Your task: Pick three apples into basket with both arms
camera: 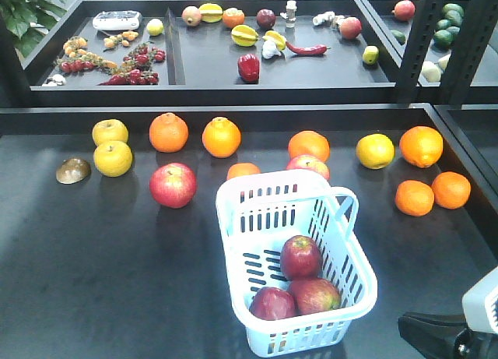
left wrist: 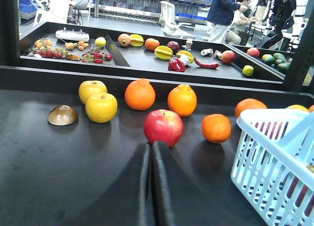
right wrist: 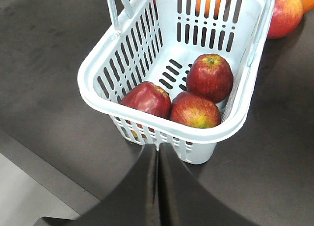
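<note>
- The basket (camera: pixel 274 199) sits on the dark table (camera: pixel 93 281), and I'll place everything else from it.
- Three apples (camera: pixel 300 256) lie inside the basket, bunched at its near end and touching one another; the right wrist view shows them (right wrist: pixel 210 77) resting on the slotted bottom.
- A fourth red apple (camera: pixel 173 184) stands on the table to the left of the basket, well apart from it.
- Another red apple (camera: pixel 308 165) peeks from just behind the basket's far rim, beside an orange (camera: pixel 243 170).
- More oranges (camera: pixel 414 197) sit to the right of the basket, yellow fruits (camera: pixel 113 158) far to its left.
- The right gripper (right wrist: pixel 158 152) hovers just off the basket's near wall, its fingers pressed together, holding nothing.
- The left gripper (left wrist: pixel 151 150) is left of the basket, fingers likewise closed and empty, pointing at the loose apple (left wrist: pixel 164 127).
</note>
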